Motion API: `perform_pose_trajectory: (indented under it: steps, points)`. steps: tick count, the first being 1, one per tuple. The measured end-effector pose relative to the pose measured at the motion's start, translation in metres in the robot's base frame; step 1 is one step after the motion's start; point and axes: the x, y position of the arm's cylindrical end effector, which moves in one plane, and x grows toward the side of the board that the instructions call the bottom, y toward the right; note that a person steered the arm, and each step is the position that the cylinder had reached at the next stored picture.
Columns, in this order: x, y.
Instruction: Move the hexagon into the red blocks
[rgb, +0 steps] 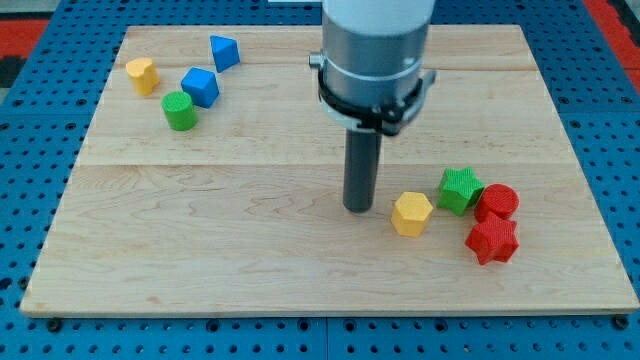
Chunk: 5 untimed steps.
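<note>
A yellow hexagon block (412, 213) lies at the view's lower right on the wooden board (250, 240). Right of it sit a green star block (459, 190), a red round block (497, 202) and a red star block (492, 240), close together. The yellow hexagon is just left of the green star and a short gap from the red star. My tip (359, 207) rests on the board just left of the yellow hexagon, with a small gap between them.
At the view's upper left lie a yellow block (142, 75), a green cylinder (180, 110), a blue cube (200, 87) and a blue angular block (224, 52). A blue perforated surface (30, 150) surrounds the board.
</note>
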Motion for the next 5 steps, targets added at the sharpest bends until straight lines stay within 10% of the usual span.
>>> perform_pose_trajectory:
  steps: [2,3,5]
  points:
    - [0.023,0.063]
    - [0.011,-0.017]
    - [-0.151,-0.127]
